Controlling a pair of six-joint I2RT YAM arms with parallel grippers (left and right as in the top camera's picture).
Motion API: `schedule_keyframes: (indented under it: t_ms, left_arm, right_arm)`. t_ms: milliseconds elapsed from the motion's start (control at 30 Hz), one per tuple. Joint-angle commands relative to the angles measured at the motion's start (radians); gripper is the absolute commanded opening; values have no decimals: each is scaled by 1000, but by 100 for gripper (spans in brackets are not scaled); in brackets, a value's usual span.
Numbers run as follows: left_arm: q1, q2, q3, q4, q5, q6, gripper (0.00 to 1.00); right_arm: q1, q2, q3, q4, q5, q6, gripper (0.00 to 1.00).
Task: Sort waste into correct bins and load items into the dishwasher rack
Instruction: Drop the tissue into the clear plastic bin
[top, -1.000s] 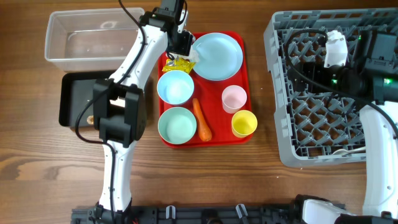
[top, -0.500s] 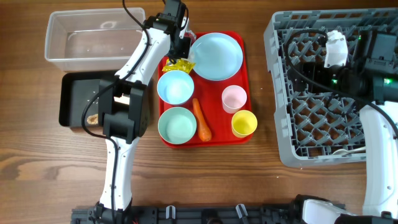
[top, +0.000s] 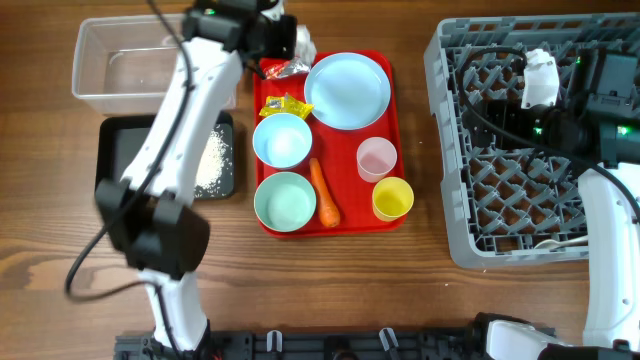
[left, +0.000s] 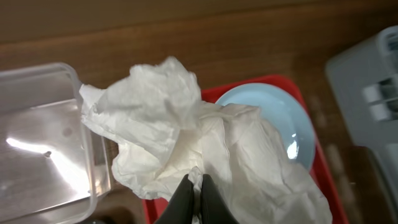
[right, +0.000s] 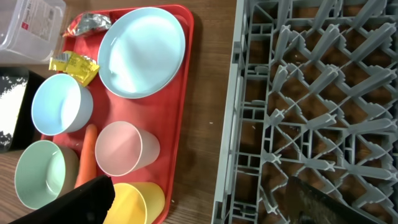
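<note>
My left gripper (left: 198, 190) is shut on a crumpled white tissue (left: 180, 124), held up above the back left corner of the red tray (top: 395, 130), close to the clear tub (top: 120, 70). From overhead the tissue (top: 299, 42) shows at the left gripper (top: 287, 40). On the tray lie a yellow wrapper (top: 283, 104), a silvery-red wrapper (top: 287, 68), an orange carrot (top: 324, 192), a light-blue plate (top: 347, 90), two bowls (top: 282, 140) (top: 285, 200), a pink cup (top: 376, 158) and a yellow cup (top: 392, 198). My right gripper (right: 205, 202) hangs open over the left edge of the grey rack (top: 530, 190).
The black tray (top: 125, 160) sits in front of the clear tub, with white rice (top: 212, 160) along its right side. The left arm stretches from the front edge up across the black tray. Bare wood separates the red tray from the rack.
The left gripper closed on the tissue and lifted it off the tray's back left corner. The left arm swung left, uncovering the rice in the black tray. The right arm stayed still.
</note>
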Motion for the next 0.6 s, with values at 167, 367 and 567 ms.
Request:
schedule_keyframes:
  t_ms: [167, 367, 567]
  left_arm:
    - [202, -24, -1, -71, -245, -13, 4]
    - [304, 109, -1, -33, -196, -13, 90]
    - [267, 127, 0, 53, -167, -1, 100]
  right_arm:
    - [4, 6, 0, -6, 11, 4, 90]
    - [4, 6, 0, -6, 11, 3, 90]
    - [4, 6, 0, -8, 11, 3, 90]
